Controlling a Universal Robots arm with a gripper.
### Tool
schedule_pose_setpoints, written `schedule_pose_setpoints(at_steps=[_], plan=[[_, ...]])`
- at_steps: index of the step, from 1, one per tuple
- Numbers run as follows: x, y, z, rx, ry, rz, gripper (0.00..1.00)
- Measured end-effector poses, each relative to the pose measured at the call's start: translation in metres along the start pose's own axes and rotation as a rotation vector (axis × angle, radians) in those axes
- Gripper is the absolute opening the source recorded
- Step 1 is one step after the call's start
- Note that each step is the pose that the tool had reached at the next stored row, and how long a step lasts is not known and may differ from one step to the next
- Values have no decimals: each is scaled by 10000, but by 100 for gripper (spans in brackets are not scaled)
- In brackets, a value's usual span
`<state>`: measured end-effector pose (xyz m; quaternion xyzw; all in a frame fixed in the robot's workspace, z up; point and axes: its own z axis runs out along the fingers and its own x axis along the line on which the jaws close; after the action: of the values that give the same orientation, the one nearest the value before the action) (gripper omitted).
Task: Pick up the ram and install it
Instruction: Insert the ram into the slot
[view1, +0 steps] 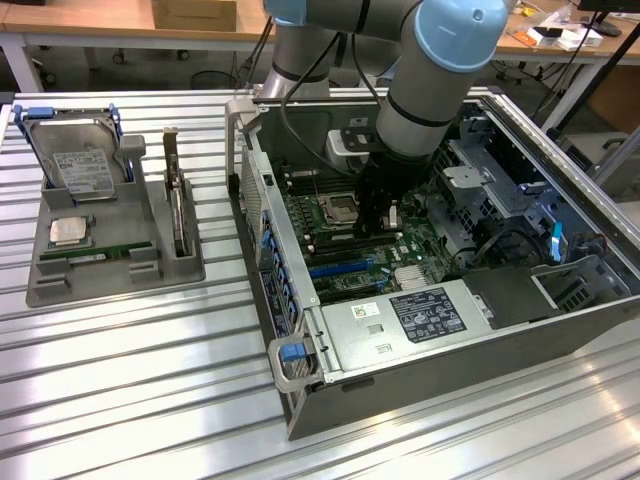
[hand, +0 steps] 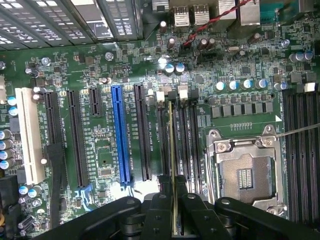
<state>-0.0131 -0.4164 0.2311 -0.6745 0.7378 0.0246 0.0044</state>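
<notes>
robotics lab: open computer case on slatted metal bench

Wooden-top benches standing along the back, cardboard box sitting on one; dark floor showing underneath; ribbed alu worktop running across the fg, catching overhead light.

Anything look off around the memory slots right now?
Nothing stands out. The gripper holds the ram edge-on, running parallel to the memory slots beside the empty processor socket; no tilt or damage visible.
</notes>
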Motion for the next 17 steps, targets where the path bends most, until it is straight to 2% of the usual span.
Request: schedule_pose_setpoints(at_steps=[3, 4, 6, 17], plan=[[0, -1, 0, -2, 0, -10, 14], [0, -1, 1, 14, -2, -13, 14], [0, -1, 1, 117, -12, -16, 14], [5, 4, 10, 117, -10, -15, 14]])
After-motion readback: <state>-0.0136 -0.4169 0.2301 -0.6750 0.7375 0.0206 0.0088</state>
